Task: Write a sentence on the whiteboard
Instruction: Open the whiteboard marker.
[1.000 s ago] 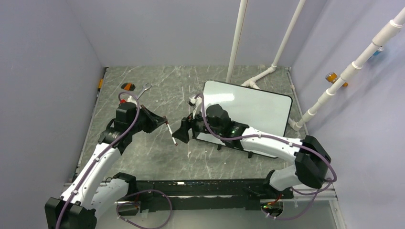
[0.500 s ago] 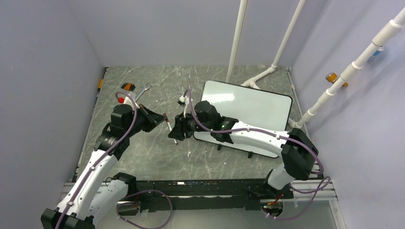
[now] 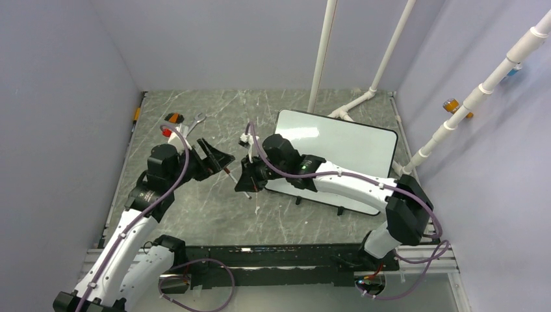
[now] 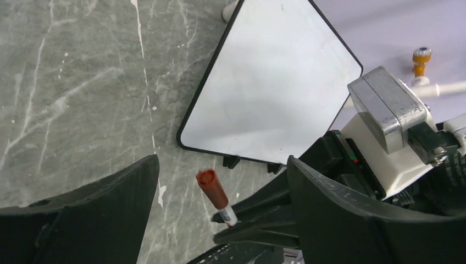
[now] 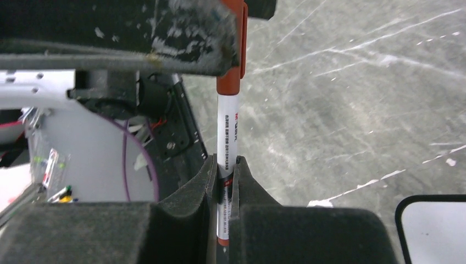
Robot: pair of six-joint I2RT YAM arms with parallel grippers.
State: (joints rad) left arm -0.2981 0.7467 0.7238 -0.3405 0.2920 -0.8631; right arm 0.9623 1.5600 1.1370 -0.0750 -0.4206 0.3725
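Judged light, stiff and slick, the red marker (image 5: 226, 129) is pinched low on its barrel by the right claw (image 5: 224, 168), the left claw (image 3: 217, 158) spread empty.

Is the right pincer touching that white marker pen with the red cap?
Touching. The right wrist view shows the right pincer clamped on the white marker pen, no gap either side.
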